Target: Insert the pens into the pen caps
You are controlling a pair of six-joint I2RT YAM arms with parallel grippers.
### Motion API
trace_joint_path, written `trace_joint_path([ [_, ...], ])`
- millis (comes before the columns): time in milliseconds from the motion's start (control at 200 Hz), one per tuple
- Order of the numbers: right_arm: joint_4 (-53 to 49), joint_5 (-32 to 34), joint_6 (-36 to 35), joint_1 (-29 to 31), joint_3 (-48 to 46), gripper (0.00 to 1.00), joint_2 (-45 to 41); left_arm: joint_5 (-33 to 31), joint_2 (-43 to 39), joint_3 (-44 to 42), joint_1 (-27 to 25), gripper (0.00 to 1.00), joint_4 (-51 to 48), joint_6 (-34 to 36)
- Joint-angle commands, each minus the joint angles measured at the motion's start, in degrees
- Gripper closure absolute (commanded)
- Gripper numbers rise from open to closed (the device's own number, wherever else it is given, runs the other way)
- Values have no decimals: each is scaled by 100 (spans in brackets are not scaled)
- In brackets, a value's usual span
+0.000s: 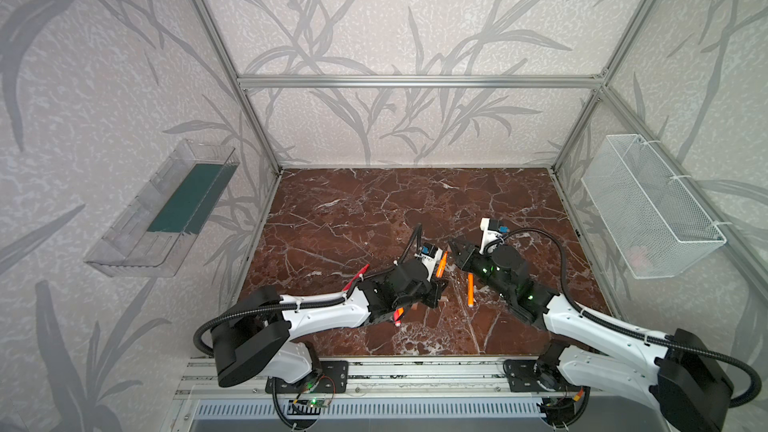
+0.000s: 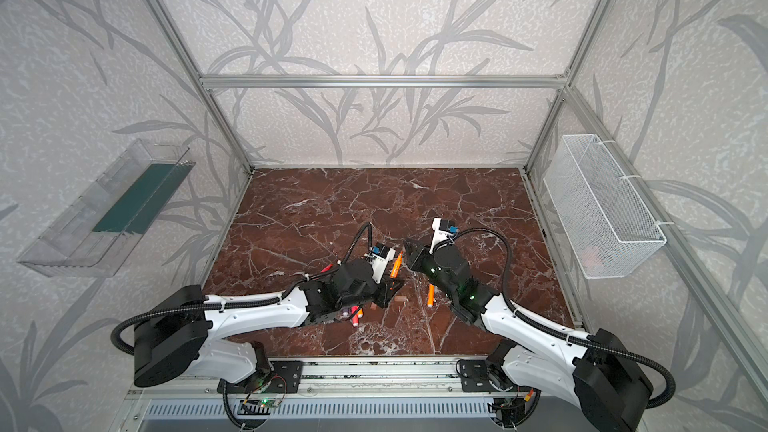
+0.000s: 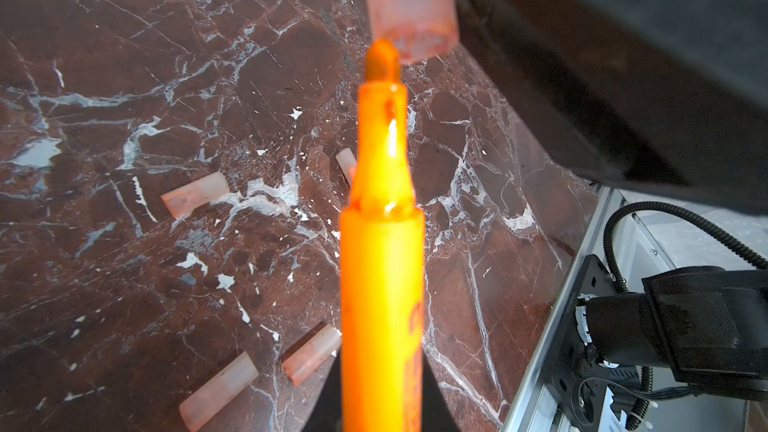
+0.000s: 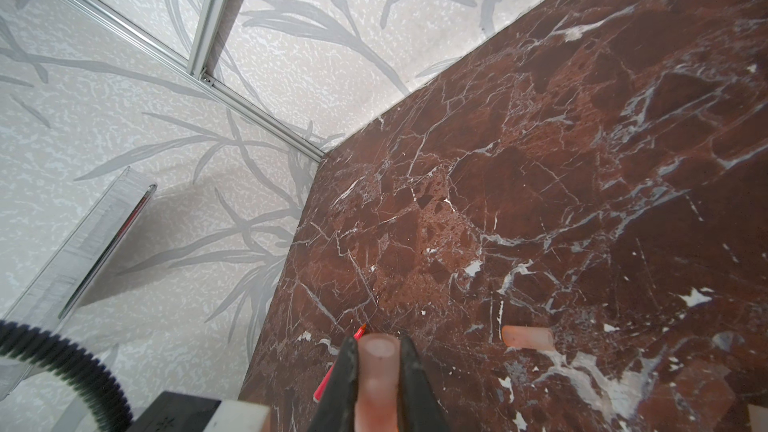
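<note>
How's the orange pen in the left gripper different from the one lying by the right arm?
The held pen is clamped in the left gripper, raised and tilted; the lying pen rests flat on the table, ungripped. The held pen's tip is at the mouth of the cap in the right gripper; the lying pen is not. Both are orange.

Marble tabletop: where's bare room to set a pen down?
Free: the far half of the brown marble tabletop, up to the back wall. Crowded: near the left arm, pale translucent plastic caps and pink-red pens; a loose orange pen beside the right arm.
</note>
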Motion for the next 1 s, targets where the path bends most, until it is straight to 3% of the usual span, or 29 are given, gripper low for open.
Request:
trace_joint_path([
  [0,243,91,-77,31,226,100,57,38,-81,-31,-15,100,128,85],
  [995,332,136,-5,203,183,100,240,-57,-212,-93,-17,100,118,101],
])
